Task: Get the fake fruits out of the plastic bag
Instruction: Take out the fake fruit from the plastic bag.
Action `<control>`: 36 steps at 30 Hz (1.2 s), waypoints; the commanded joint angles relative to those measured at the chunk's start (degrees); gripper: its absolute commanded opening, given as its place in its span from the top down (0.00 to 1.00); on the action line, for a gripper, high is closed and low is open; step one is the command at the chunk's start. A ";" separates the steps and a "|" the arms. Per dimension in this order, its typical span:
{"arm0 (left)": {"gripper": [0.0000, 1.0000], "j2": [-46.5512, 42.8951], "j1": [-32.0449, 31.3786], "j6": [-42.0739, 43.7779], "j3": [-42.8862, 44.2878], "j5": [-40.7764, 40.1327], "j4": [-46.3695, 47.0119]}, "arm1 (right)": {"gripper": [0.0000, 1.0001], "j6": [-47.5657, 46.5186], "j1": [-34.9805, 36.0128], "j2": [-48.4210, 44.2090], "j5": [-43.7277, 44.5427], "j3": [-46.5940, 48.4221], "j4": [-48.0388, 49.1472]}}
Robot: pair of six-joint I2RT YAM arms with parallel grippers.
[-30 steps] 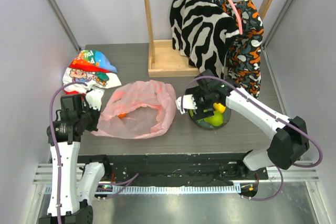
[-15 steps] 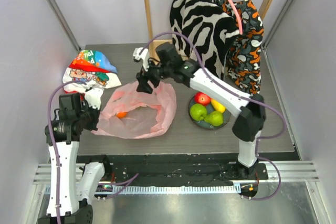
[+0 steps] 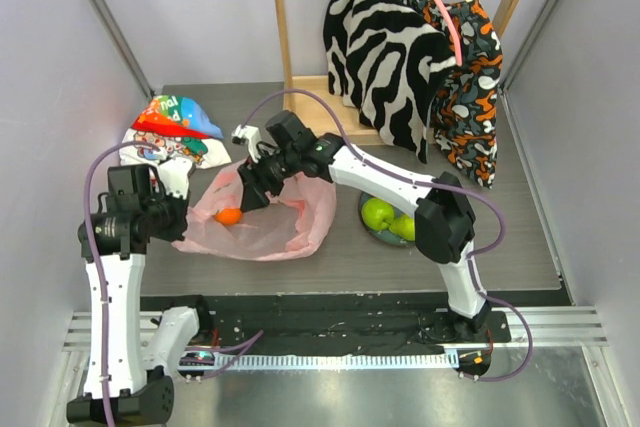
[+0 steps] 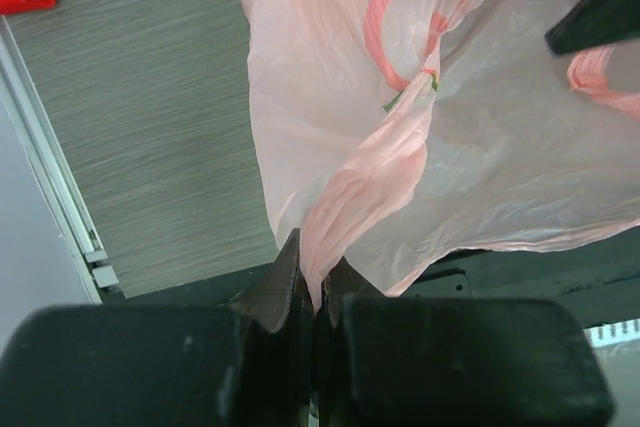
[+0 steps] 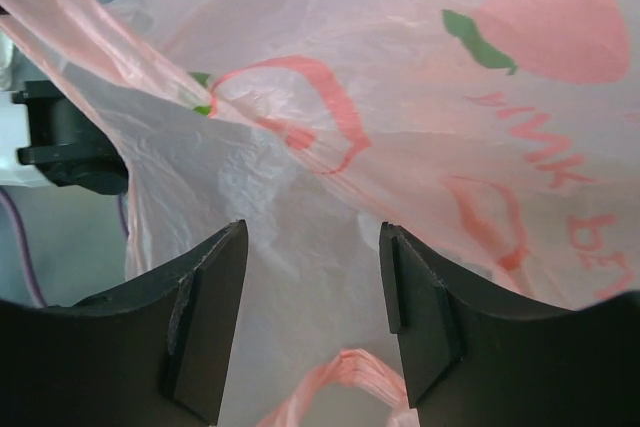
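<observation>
The pink plastic bag (image 3: 265, 217) lies left of the table's middle, with an orange (image 3: 229, 215) showing through it at the left. My left gripper (image 3: 176, 209) is shut on the bag's left edge and holds it up; the pinched fold (image 4: 330, 217) rises from my jaws in the left wrist view. My right gripper (image 3: 249, 190) is open and empty over the bag's mouth; in the right wrist view the bag (image 5: 420, 117) fills the view between my fingers (image 5: 205, 327). Two green fruits (image 3: 377, 213) show in a dark bowl (image 3: 372, 235) to the right.
A colourful cartoon-printed white bag (image 3: 165, 132) lies at the back left. A wooden rack (image 3: 300, 117) with zebra-print and patterned clothes (image 3: 400, 57) stands at the back. The right arm crosses above the bowl.
My right gripper left the bowl, swung left to the back of the bag, and has now moved over the bag's mouth. My left gripper has lifted the bag's edge a little.
</observation>
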 commanded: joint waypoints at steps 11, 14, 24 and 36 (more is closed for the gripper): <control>1.00 4.18 -0.07 -3.23 8.58 1.41 -5.33 | 0.29 8.00 2.77 5.82 3.05 1.74 6.50; 1.00 2.16 -0.16 -1.03 5.33 -1.05 -4.73 | 0.18 11.16 2.77 8.80 10.87 3.74 8.26; 1.00 -1.18 -0.07 0.64 0.05 -0.44 -5.69 | 0.09 18.99 3.38 22.85 23.11 18.43 8.79; 1.00 -2.77 -0.16 0.03 0.84 -1.58 -8.59 | 0.16 20.83 5.23 29.82 18.55 26.35 13.53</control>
